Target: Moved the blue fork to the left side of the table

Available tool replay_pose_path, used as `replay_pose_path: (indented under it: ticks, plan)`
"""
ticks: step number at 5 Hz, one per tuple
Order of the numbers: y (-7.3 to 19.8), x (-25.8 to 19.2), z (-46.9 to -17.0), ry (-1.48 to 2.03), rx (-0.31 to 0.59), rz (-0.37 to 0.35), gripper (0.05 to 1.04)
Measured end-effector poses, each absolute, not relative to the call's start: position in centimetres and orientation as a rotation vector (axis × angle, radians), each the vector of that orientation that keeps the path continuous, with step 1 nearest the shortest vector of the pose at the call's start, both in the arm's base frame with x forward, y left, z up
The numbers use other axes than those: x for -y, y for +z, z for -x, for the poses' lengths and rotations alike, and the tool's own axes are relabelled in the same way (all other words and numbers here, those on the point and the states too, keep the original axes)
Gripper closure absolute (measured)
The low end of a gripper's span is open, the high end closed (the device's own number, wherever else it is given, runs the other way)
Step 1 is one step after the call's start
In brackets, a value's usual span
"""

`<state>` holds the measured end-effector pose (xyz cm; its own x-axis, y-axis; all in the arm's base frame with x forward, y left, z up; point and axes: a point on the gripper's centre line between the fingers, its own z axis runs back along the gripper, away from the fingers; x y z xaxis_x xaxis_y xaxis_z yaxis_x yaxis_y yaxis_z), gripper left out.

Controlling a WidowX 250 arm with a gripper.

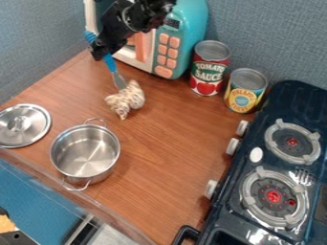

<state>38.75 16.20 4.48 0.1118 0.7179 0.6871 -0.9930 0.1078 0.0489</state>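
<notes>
Holding the blue fork (pixel 110 62) by its handle is your end effector (pixel 101 51), closed on it over the back of the bench (pixel 163 158), metal end down by the spotted cloth thing (pixel 126 99). Can't tell if they touch. Handle's probably light, stiff plastic, kinda slick, so I'd guess it pivots if you bump it. If you regrip, go mid-handle, square across. Nothing fragile there, just don't snag the soft thing.

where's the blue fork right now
The blue fork is at the camera view's upper left, in the end effector, its metal end by the spotted beige object.
</notes>
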Motion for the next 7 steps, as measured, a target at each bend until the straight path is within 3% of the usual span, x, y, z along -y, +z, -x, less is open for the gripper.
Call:
replay_pose_path:
  ticks: [4,7]
  plan:
    - [3.6,-8.3,-36.3,1.208,0.525,-0.539,0.678]
    - [3.9,-3.6,-36.1,1.085,0.541,-0.462,0.678]
